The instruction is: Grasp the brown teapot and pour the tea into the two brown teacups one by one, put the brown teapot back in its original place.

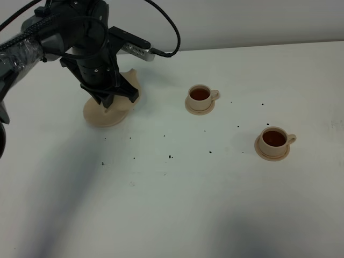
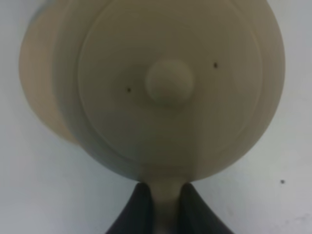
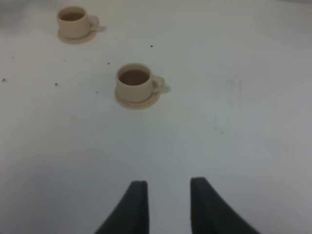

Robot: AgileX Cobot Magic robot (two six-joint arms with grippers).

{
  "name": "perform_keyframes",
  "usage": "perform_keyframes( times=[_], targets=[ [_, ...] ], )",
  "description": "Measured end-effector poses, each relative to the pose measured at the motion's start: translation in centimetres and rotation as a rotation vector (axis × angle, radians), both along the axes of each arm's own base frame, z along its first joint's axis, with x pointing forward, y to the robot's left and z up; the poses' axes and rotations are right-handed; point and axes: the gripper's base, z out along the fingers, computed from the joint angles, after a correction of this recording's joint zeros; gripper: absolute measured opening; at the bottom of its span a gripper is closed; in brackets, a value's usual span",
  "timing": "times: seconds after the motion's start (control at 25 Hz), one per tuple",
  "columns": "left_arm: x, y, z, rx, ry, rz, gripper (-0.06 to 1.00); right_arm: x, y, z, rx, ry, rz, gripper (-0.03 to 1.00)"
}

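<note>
Fingers (image 2: pixel 141 209) pinching teapot (image 2: pixel 170 87) handle

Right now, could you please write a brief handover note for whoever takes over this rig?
Left gripper: shut on the brown teapot by its handle, over the wide saucer.
Right gripper: open, holding nothing.
Both teacups, near and far, sit on their saucers with tea in them.
Done: pouring.
Left: confirm the teapot is seated, which I cannot tell, then release and withdraw.
</note>
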Motion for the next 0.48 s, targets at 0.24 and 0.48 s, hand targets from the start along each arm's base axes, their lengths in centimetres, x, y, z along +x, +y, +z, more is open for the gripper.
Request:
perform_keyframes(
  times=[0.24, 0.48],
  targets=[
    [0.3, 2.8, -2.5, -0.007, 0.006, 0.05, 0.15, 0.0, 0.0, 0.0, 0.0, 0.0, 0.0, 0.24],
    [1.0, 3.8, -2.7, -0.029, -0.04, 0.069, 0.15, 0.0, 0.0, 0.0, 0.001, 0.0, 0.001, 0.24]
  ],
)
